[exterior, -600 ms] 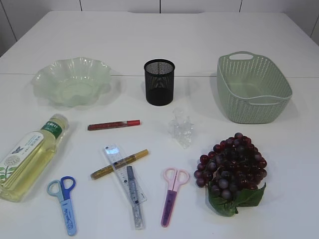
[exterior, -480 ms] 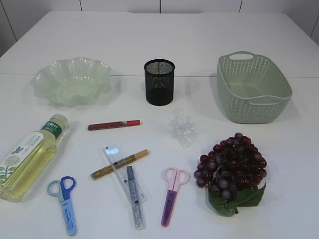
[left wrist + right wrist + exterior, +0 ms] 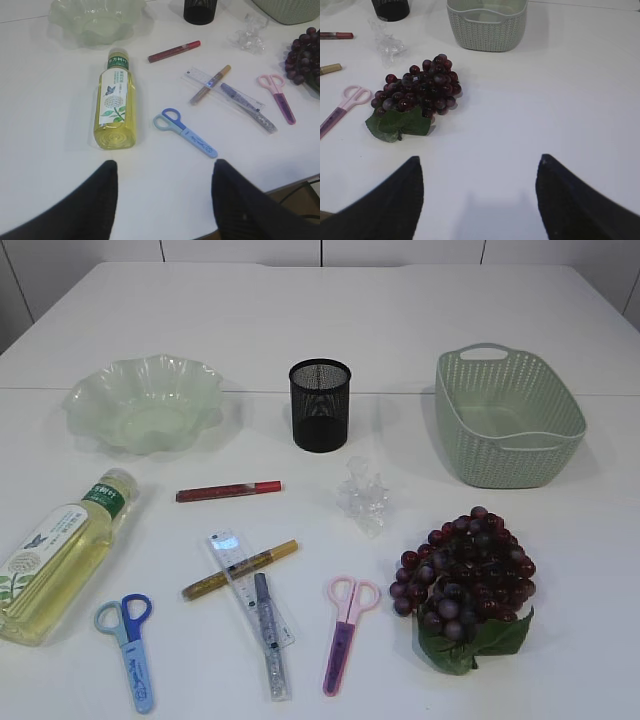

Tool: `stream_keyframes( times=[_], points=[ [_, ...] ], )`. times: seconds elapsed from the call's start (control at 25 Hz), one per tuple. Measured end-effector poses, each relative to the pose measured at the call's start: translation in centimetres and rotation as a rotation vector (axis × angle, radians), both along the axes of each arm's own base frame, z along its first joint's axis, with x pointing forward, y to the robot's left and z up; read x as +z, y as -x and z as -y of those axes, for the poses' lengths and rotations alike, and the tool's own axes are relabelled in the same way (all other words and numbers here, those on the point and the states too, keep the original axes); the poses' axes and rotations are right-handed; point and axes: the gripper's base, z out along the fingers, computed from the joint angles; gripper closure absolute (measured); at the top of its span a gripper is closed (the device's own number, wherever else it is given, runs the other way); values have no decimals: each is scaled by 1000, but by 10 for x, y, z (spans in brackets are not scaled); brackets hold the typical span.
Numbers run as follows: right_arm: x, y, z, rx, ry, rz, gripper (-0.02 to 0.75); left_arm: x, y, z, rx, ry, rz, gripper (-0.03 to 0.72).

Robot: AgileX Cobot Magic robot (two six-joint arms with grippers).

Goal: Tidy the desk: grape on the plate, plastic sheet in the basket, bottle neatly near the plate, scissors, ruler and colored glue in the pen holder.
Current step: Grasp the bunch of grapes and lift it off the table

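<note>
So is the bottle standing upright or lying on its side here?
Lying on its side. The bottle rests flat on the table, cap toward the plate, its label facing up; the left wrist view shows it lengthwise.

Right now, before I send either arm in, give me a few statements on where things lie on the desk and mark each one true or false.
1. The bottle lies on its side. True.
2. The pen holder already holds the pink scissors. False: the pink scissors lie flat on the table, left of the grapes.
3. The gold glue pen lies across the ruler. True.
4. The plastic sheet is in the basket. False: it sits crumpled on the table; what shows of the inside of the basket is bare.
5. The left tool is open and holds nothing. True.
</note>
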Motion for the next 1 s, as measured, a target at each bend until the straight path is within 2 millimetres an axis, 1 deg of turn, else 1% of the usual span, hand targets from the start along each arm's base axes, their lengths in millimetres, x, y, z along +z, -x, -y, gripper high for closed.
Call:
stream_keyframes(
  times=[0.68,0.88,1.0],
  points=[
    [0,0,-1,4,-6,-1,195,0,0,0,0,0,0,253],
    [1,1,-4,-15,-115,-12,195,0,0,0,0,0,0,253],
    [9,2,-7,-13,-184,-11,195,0,0,0,0,0,0,253]
  ],
)
